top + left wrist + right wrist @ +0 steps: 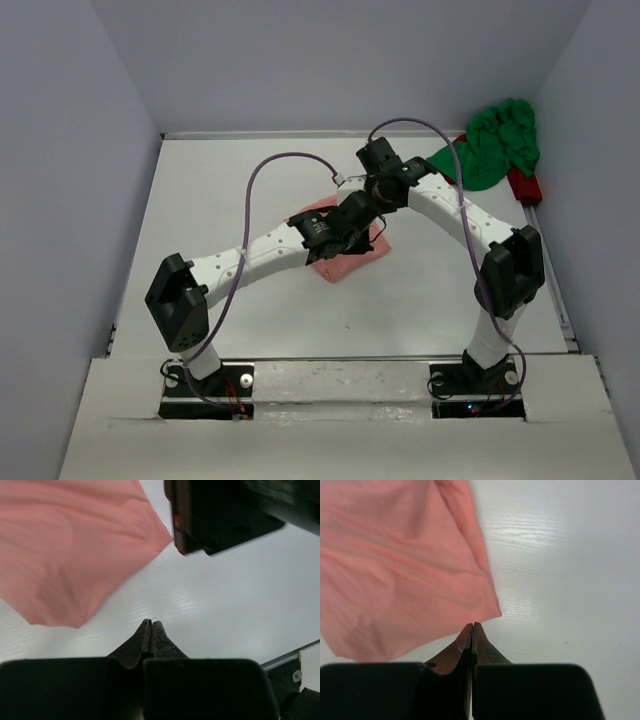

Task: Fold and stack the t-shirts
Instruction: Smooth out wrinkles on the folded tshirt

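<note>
Left side of the worktop [250,180]: the left arm [255,255] reaches from its base toward the centre, ending over the salmon pink t-shirt [345,262]. This shirt lies bunched into a compact shape near the middle of the worktop, and the overhead view shows both wrists partly covering it. Left wrist view: the left gripper [151,628] has its fingers pressed together with nothing between them. It sits over bare worktop, and the pink cloth lies ahead of it and to its left, apart from the fingertips. One corner of the cloth points toward a black housing of the right arm [450,215], which fills the upper right of that view. Right wrist view: the right gripper [471,628] is likewise closed, finger against finger. Its tip sits just beside the lower corner of the pink shirt, and the cloth spreads ahead and to the left. No cloth is seen between the fingers. Whether the tip touches the hem cannot be determined. Right side: the right arm bends from its base up and inward to meet the left arm over the pink shirt. Far right corner: the bright green t-shirt [495,145] lies in a crumpled heap, well apart from both grippers. A red object [524,187] touches its right edge and cannot be identified.
</note>
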Controlling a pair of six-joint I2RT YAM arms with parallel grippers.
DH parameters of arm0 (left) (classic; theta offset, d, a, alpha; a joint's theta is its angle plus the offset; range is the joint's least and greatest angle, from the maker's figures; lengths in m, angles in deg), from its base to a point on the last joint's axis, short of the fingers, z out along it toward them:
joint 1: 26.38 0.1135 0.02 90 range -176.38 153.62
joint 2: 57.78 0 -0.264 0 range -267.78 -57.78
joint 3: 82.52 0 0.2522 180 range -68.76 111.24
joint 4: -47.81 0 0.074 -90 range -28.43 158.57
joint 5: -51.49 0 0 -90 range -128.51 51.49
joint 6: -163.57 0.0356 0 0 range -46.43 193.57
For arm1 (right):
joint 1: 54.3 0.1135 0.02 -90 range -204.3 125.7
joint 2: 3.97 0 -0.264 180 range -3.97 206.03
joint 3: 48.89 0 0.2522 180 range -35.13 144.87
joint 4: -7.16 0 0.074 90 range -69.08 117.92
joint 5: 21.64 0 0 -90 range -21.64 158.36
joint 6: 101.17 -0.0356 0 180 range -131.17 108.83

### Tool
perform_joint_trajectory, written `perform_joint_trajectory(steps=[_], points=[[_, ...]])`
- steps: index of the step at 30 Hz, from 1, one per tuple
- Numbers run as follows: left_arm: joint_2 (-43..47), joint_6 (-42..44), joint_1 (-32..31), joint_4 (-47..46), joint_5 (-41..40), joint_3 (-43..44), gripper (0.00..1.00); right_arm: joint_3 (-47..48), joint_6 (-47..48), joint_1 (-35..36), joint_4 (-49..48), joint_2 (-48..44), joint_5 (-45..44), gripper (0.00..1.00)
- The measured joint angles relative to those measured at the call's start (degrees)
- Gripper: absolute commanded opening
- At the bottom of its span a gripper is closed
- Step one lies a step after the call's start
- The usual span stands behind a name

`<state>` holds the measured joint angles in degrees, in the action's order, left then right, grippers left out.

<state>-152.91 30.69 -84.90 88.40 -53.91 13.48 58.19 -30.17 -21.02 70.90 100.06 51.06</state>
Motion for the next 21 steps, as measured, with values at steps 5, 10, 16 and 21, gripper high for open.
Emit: perform_joint_trajectory(steps=[5,10,16,21], points=[[-0.07,0.37,7.58,-1.16,3.32,-1.36,0.0,8.09,2.84,0.92,2.43,1.95,0.0,0.0],[-2.45,0.63,14.23,-2.95,7.74,-4.24,0.0,16.17,4.94,1.05,3.39,9.99,0.57,0.0],[-7.34,1.18,15.39,-4.81,12.92,-5.11,0.0,20.7,6.58,0.55,4.26,17.57,3.08,0.0],[-8.59,1.42,15.72,-7.39,16.55,-6.56,0.0,26.51,7.69,-0.55,4.9,21.88,5.33,0.0]])
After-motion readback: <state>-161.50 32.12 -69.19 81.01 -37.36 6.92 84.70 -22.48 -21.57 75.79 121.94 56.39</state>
